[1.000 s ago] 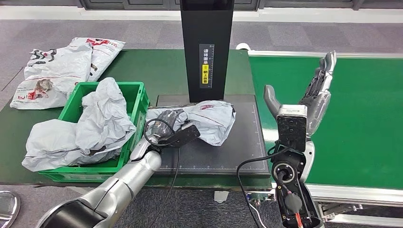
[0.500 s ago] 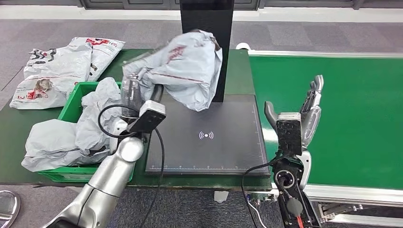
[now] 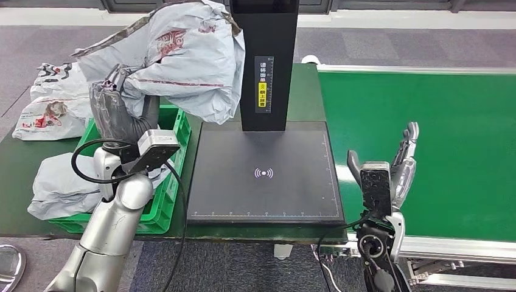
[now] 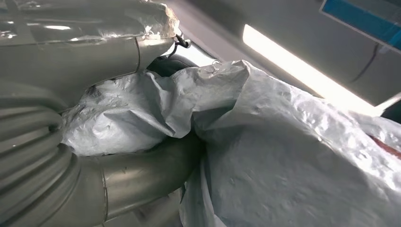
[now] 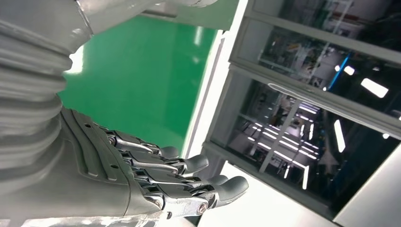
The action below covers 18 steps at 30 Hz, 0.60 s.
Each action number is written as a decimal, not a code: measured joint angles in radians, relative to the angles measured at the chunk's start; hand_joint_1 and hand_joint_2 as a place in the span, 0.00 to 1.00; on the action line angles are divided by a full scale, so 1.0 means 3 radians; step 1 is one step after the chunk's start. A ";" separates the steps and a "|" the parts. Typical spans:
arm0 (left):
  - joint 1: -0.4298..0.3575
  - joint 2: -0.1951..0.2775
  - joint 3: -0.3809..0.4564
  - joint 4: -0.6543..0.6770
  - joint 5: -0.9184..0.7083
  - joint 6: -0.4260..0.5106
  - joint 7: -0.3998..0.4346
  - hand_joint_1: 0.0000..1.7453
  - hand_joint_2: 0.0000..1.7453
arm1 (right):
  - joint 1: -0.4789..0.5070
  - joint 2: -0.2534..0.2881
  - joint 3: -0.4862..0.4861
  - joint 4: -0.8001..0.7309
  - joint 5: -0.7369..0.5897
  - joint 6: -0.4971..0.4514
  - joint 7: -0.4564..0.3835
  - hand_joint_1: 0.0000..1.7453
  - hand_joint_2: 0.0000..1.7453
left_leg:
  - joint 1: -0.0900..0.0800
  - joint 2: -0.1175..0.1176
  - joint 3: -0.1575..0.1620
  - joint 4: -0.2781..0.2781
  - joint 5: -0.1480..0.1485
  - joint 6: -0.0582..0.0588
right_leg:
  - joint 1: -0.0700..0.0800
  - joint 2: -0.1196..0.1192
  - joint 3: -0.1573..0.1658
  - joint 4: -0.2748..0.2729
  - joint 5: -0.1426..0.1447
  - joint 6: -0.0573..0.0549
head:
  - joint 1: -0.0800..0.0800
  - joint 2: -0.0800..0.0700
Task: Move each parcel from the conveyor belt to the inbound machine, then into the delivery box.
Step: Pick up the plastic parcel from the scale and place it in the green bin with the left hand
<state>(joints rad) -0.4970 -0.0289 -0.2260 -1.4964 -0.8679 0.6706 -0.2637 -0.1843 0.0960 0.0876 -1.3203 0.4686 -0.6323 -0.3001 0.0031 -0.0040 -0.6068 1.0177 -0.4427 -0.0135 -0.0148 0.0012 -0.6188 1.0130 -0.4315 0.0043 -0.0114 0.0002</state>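
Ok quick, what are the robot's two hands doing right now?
Left hand: holding the crumpled grey plastic parcel bag, lifted above the green plastic crate.
Right hand: open, holding nothing.

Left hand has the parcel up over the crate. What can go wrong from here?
1. The left hand grips only a bunched edge of the grey parcel; most of the bag hangs free, so it may slip.
2. The bag hangs against the black scanner post and could snag when swung.
3. The green crate already holds crumpled parcels spilling over its rim, so this one may slide off.
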 joint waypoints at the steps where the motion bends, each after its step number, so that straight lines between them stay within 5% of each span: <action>1: 0.0018 0.0022 0.0054 0.0009 -0.0168 0.0020 0.0083 1.00 1.00 | 0.0019 0.0000 -0.0014 -0.0015 0.0020 0.0001 0.0021 0.00 1.00 | 0.0000 0.0000 0.0000 0.0000 0.0000 0.0000 | 0.0000 0.0000 0.0000 0.0000 0.0000 0.0000 | 0.0000 0.0000; 17: 0.0375 0.0223 0.0625 0.0427 -0.1776 -0.0258 0.0900 1.00 1.00 | 0.0159 -0.0001 -0.0108 -0.0211 0.0212 0.0112 0.0139 0.00 1.00 | 0.0000 0.0004 -0.0001 0.0000 0.0000 0.0000 | 0.0000 0.0002 -0.0003 0.0000 -0.0001 -0.0001 | 0.0000 0.0000; 18: 0.0381 0.0229 0.0634 0.0463 -0.1815 -0.0304 0.0924 0.82 1.00 | 0.0161 -0.0001 -0.0112 -0.0220 0.0221 0.0122 0.0148 0.00 1.00 | 0.0000 0.0004 -0.0001 0.0000 0.0000 0.0000 | 0.0000 0.0002 -0.0003 0.0000 -0.0001 -0.0001 | 0.0000 0.0000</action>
<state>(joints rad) -0.3828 0.0400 -0.0358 -1.3576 -1.4124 0.5793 0.0136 -0.1360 0.0957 0.0542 -1.3864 0.5348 -0.5957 -0.2558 0.0031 -0.0029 -0.6072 1.0176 -0.4428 -0.0136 -0.0147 0.0018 -0.6196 1.0130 -0.4319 0.0040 -0.0114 0.0002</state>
